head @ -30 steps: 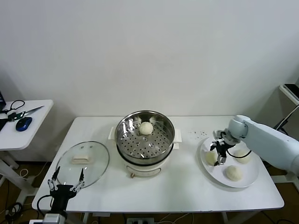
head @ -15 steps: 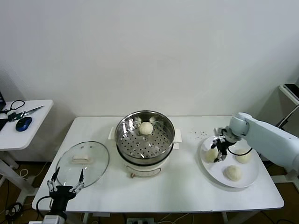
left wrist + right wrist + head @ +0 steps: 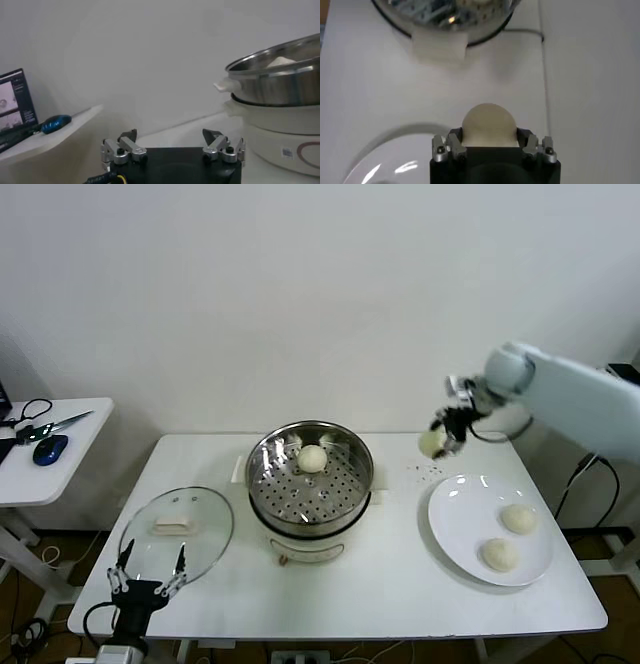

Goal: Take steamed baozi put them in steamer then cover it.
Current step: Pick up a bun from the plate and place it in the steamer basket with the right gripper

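Parked low at near left edge of white table [image 3: 400, 584]: left claw [image 3: 146, 584], fingers spread wide, holding nothing; just beyond, round glass cover [image 3: 178, 529] lying flat, oblong cream handle running left-right. Centre: shiny steel steamer [image 3: 310, 479], perforated floor, one smooth domed baozi [image 3: 313, 458] inside. Raised right of steamer: right claw [image 3: 447, 437], clamped on a round baozi [image 3: 488, 125]. Far right: flat white plate [image 3: 460, 514] bearing two more
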Robot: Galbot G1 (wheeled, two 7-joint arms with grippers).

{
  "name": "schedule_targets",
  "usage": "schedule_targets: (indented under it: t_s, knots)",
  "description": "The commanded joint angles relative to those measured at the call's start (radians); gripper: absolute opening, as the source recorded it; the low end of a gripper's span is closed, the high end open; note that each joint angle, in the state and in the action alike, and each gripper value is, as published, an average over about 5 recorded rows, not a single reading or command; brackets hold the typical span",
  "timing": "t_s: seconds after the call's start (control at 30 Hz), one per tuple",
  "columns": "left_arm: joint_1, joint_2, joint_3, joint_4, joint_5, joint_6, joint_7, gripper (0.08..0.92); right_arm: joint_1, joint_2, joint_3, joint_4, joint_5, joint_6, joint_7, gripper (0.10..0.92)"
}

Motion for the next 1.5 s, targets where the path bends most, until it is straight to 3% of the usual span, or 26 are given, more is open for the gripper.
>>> schedule_targets:
  t_s: [0.03, 0.47, 1.2, 1.5]
  knots:
    - [-0.001, 0.002, 0.015, -0.004, 0.005, -0.002, 0.0, 0.823, 0.175, 0.239, -0.13, 0.004, 0.239, -0.041, 0.024, 0.687]
    - [-0.008, 0.007, 0.013, 0.001, 0.003, -0.005, -0.002, 0.823, 0.002, 0.488, -0.127, -0.04, 0.245, -0.076, 0.084, 0.687]
    - [-0.026, 0.008, 0.008, 0.028, 0.0, -0.005, -0.003, 0.823, -0.175, 0.546, -0.151, -0.114, 0.165, -0.065, 0.102, 0.694]
    - [-0.036, 0.008, 0.01, 0.034, 0.003, -0.001, -0.003, 0.823, -0.158, 0.534, -0.137, -0.115, 0.146, -0.065, 0.095, 0.814]
